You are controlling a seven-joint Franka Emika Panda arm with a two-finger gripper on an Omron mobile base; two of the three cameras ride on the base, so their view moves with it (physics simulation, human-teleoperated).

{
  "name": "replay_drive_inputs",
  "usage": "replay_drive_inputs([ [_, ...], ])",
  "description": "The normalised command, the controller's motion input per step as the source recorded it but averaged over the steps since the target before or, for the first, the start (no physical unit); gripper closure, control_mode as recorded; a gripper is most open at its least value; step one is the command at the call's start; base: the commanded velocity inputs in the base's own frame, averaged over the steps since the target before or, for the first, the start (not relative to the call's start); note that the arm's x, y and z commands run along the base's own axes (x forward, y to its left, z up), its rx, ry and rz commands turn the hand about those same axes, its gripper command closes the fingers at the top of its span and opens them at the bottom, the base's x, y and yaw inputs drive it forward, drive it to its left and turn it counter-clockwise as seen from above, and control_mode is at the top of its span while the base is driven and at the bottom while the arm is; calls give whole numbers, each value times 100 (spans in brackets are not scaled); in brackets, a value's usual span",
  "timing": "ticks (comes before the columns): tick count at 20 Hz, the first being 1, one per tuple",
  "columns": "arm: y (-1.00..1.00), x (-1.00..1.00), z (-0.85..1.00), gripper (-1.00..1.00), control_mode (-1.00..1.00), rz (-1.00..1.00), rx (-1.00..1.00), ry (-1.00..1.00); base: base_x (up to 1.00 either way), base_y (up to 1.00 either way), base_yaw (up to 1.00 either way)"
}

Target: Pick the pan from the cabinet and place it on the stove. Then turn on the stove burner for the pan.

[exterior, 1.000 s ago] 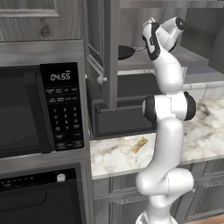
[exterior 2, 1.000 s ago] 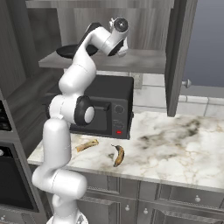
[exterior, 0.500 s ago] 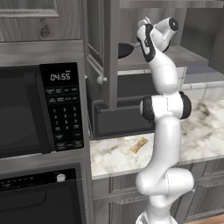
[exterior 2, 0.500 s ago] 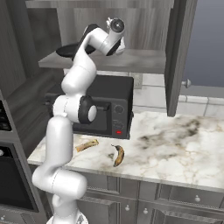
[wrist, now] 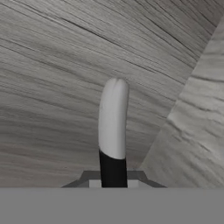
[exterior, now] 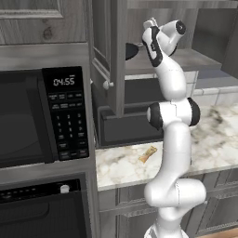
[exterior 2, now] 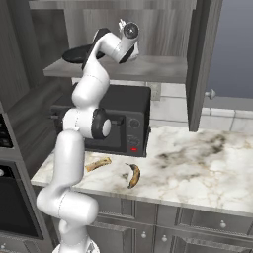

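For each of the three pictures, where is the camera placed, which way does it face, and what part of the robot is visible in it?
Left base view: behind the arm on its left, facing the open cabinet; the arm rises at lower right, up to the pan.
Right base view: behind on the right, facing the same cabinet over the counter; the arm rises at lower left.
Hand view: on the hand, looking along the gripper, shut on the pan's handle, toward the cabinet's wood.
Shared: both base views show arm, cabinet and pan.
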Motion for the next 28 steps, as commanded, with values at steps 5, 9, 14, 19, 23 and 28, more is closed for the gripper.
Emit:
replay_drive_inputs([
  [5,20,11,-20,100,-100,0,6,-10,0,0,0],
  [9,12,0,-13,100,-100,-2,10,-11,0,0,0],
  [14,0,-10,0,100,-100,-5,9,-11,0,0,0],
  [19,0,-39,0,100,-100,-5,3,-12,0,0,0],
  [23,0,-52,0,100,-100,-5,0,-7,0,0,0],
  [28,0,-66,0,100,-100,-3,0,-5,0,0,0],
])
